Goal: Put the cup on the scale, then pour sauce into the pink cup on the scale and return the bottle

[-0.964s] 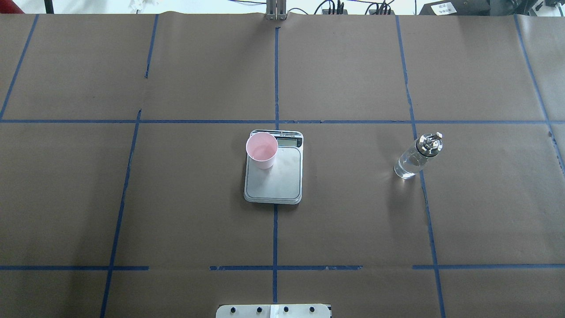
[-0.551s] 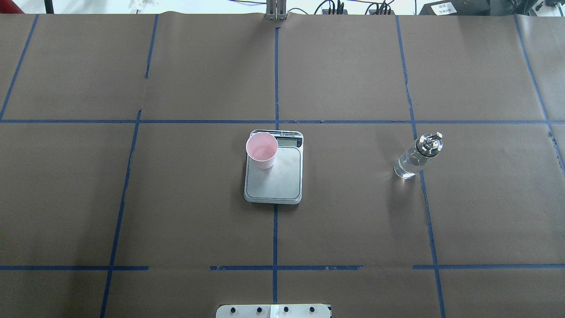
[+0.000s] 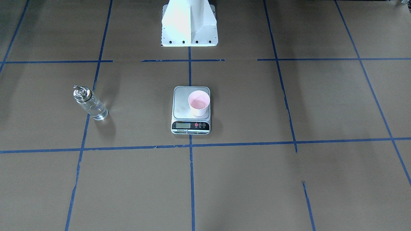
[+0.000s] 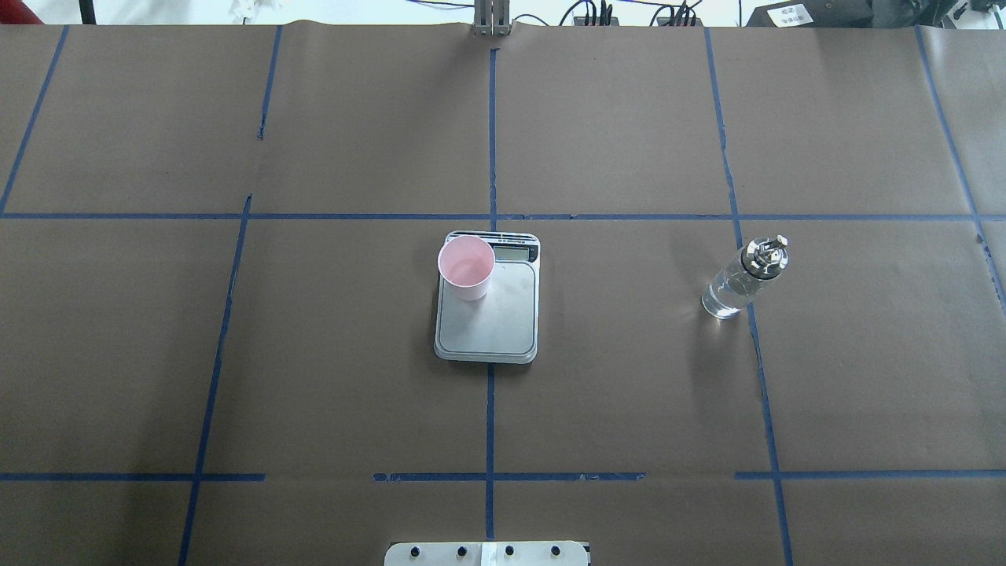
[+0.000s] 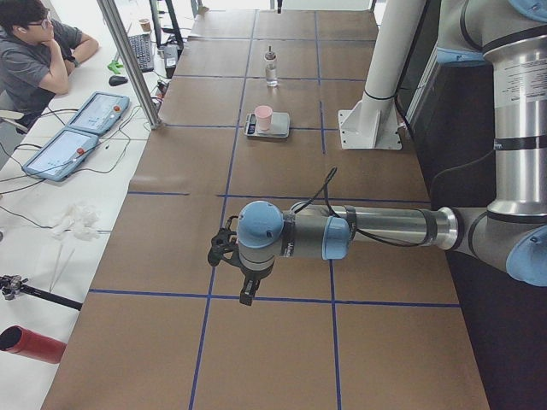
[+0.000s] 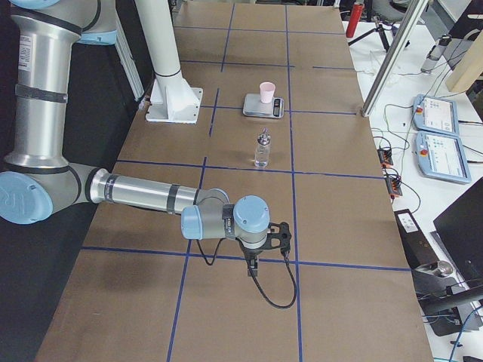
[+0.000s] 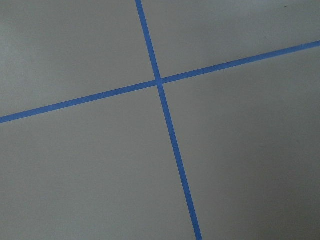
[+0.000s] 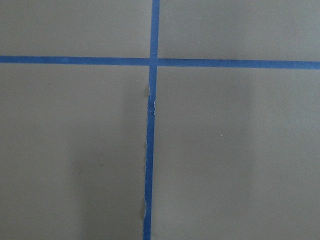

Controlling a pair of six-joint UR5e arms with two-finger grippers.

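The pink cup stands upright on the far-left corner of the silver scale, next to its display. The cup and scale also show in the front view. The clear glass bottle with its silver pourer cap stands upright on the table, right of the scale, clear liquid inside; it also shows in the front view. My left gripper hangs over the table far from the scale; I cannot tell whether it is open. My right gripper hangs near the bottle's end of the table; I cannot tell its state either.
Brown paper with blue tape lines covers the table. The robot's white base stands at the table's near edge. Both wrist views show only paper and a tape crossing. An operator sits beyond the table's far side with tablets.
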